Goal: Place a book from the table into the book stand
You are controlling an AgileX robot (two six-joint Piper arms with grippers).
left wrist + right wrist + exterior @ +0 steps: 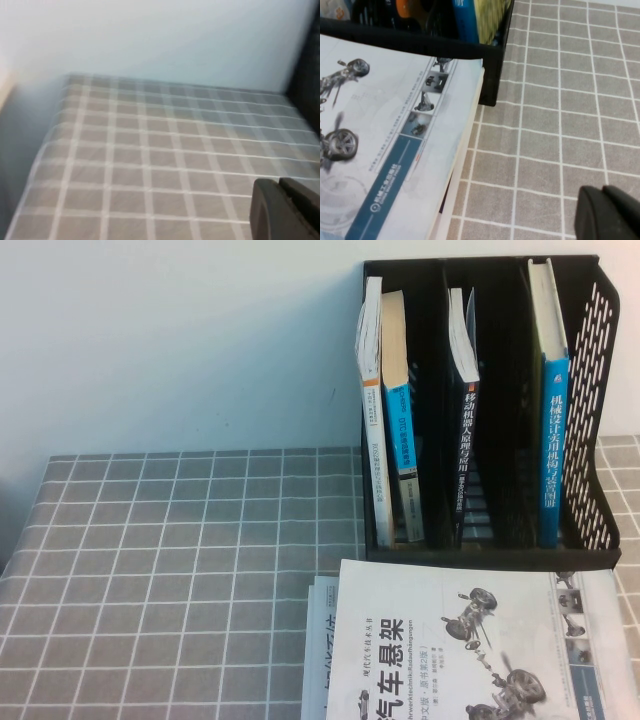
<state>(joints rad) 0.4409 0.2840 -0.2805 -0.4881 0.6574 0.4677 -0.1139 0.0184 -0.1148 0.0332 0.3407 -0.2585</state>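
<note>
The book (403, 445), a thick paperback whose spine is blue above and white below, stands upright in the left slot of the black book stand (592, 390), beside a thin white book (370, 390). Neither arm shows in the high view. In the left wrist view my left gripper (279, 184) hangs shut and empty over bare grey checked table (150, 150). In the right wrist view my right gripper (602, 190) is shut and empty above the cloth, to the right of the stand's front corner (492, 75).
A white book with car-chassis pictures (450, 640) lies in front of the stand on another book (318, 660). A dark book (468, 440) stands in the middle slot, a tall blue-spined one (553, 440) in the right slot. A pale wall rises behind.
</note>
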